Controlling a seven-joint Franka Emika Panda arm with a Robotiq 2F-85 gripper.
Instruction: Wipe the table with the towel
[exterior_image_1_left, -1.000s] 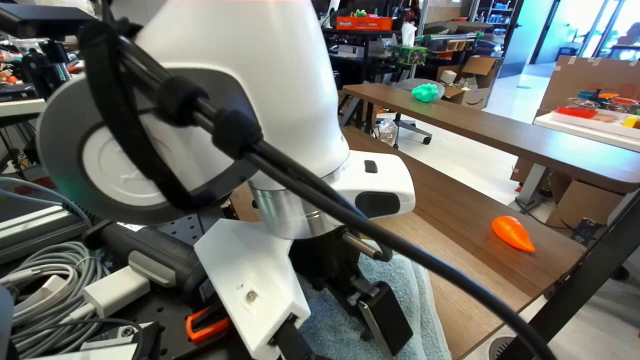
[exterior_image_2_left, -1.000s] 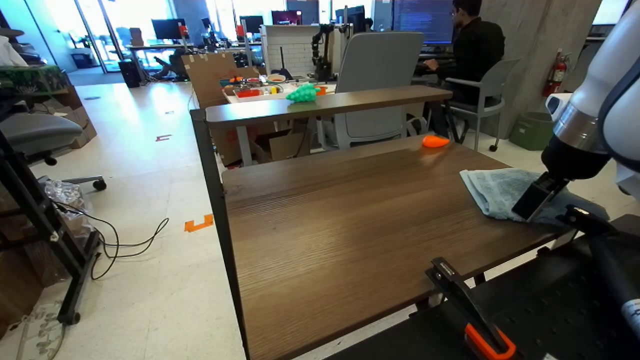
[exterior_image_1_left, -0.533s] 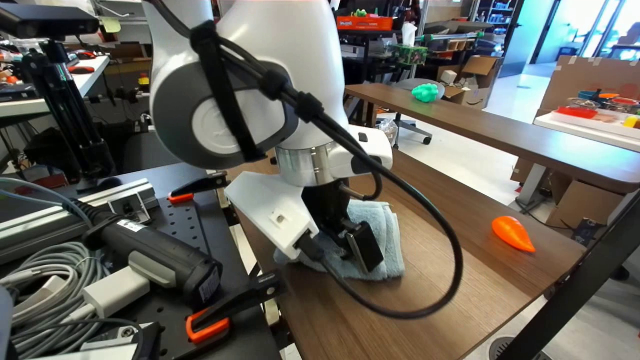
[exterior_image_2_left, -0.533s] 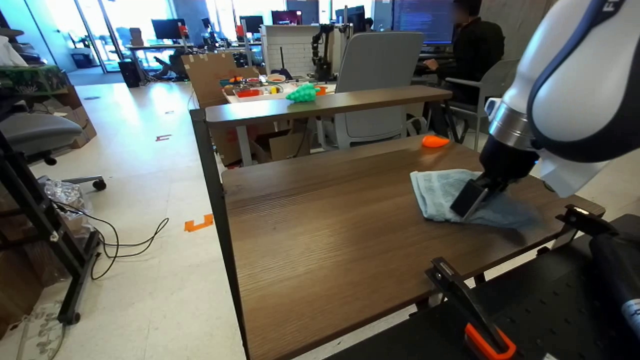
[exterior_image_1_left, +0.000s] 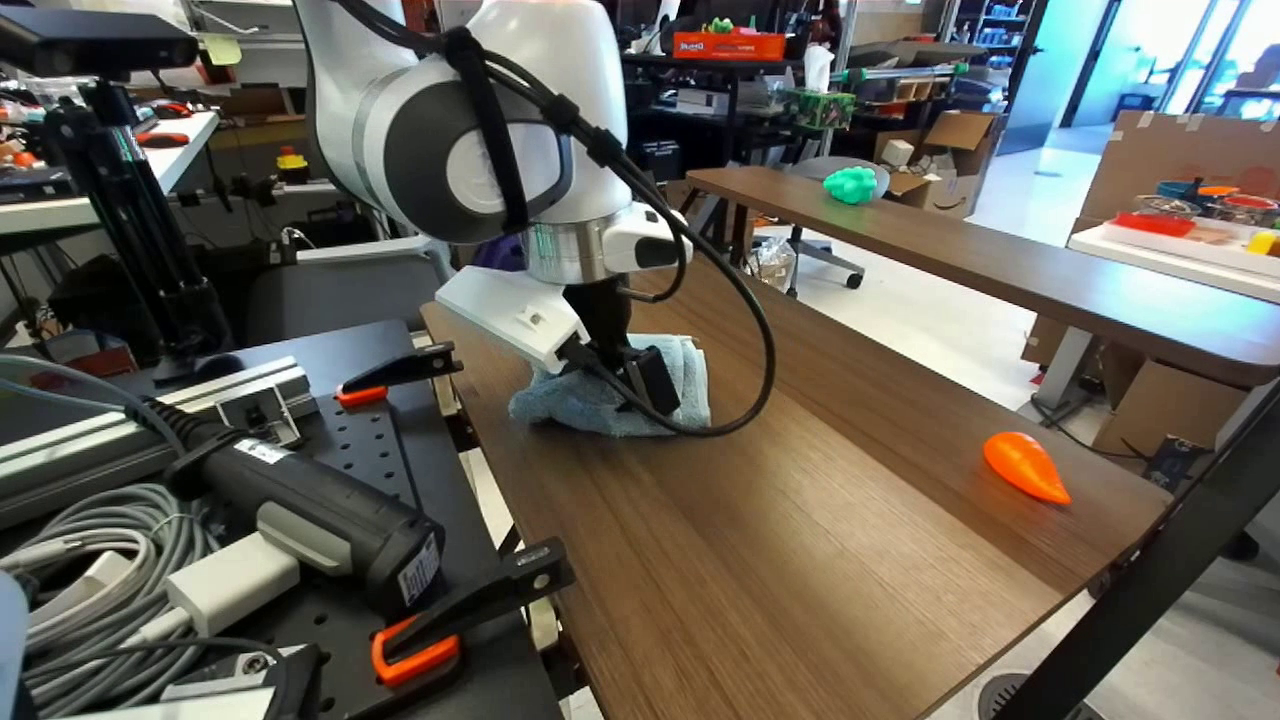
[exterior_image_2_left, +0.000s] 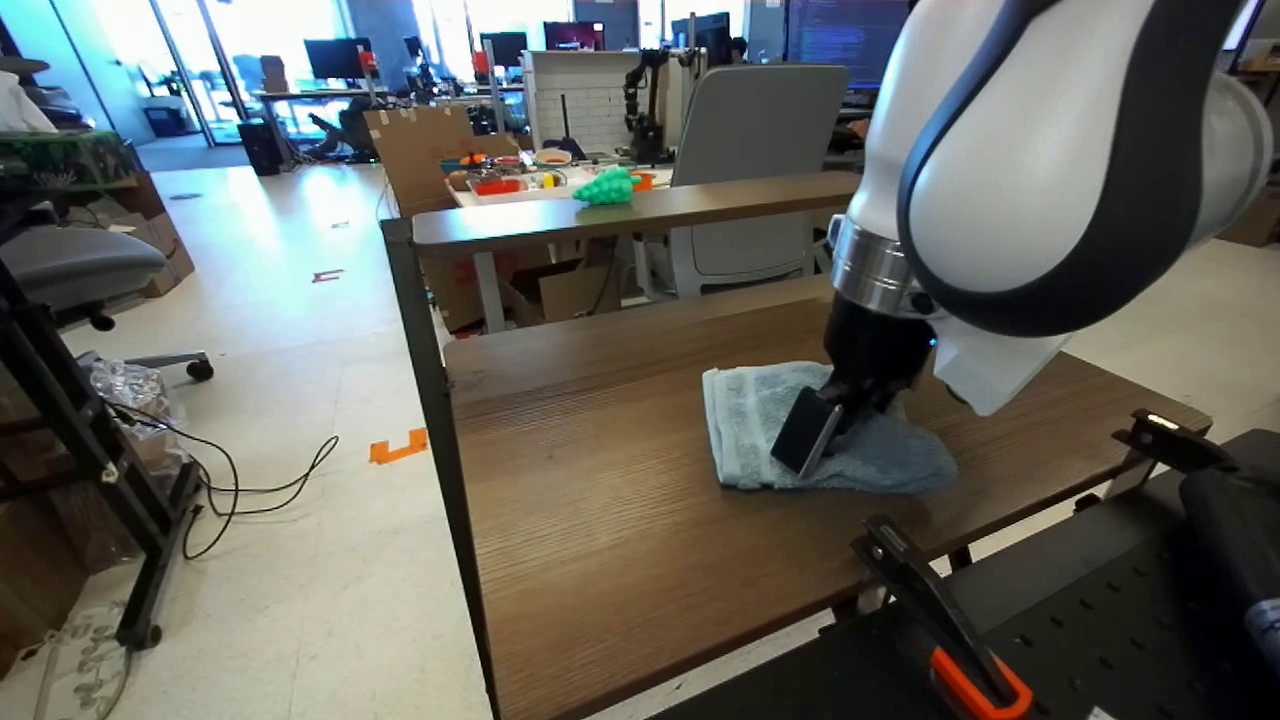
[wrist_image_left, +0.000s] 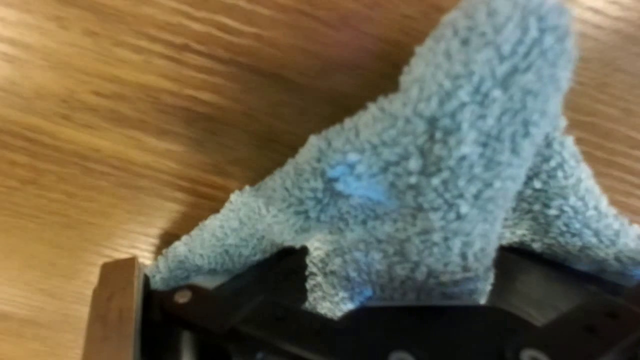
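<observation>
in an exterior view we find a tissue box (exterior_image_1_left: 822, 108) near the top of the frame, a white tissue (exterior_image_1_left: 818, 68) standing out of it. to its left is a red box (exterior_image_1_left: 728, 47), with something green above its rim that we cannot name. at the right edge a white table (exterior_image_1_left: 1160, 256) bears bowls (exterior_image_1_left: 1165, 206) and a red tray (exterior_image_1_left: 1153, 225); what the bowls hold is too small to make out.

we see the gripper (exterior_image_2_left: 840, 445) only in part. in both exterior views just one finger (exterior_image_2_left: 800, 432) shows clearly, tilted against the towel (exterior_image_2_left: 865, 462). the wrist view is blurred and cuts the gripper off along the bottom. cloth bulges up between its dark parts there, yet the fingers are open, not clenched on it but merely pressing.

the towel lies folded and rumpled on the table (exterior_image_2_left: 620, 520), near the middle of the frame. the table is brown wood grain with a pale sheen. an orange thing (exterior_image_1_left: 1027, 467) rests on it at the right of the frame, well apart from the towel. beyond, a green lump (exterior_image_1_left: 852, 186) sits on a narrower brown bench (exterior_image_1_left: 1000, 262). at lower left we see a black board (exterior_image_1_left: 490, 670) with clamps (exterior_image_1_left: 495, 590). a grey chair (exterior_image_2_left: 760, 120) stands at upper middle.
</observation>
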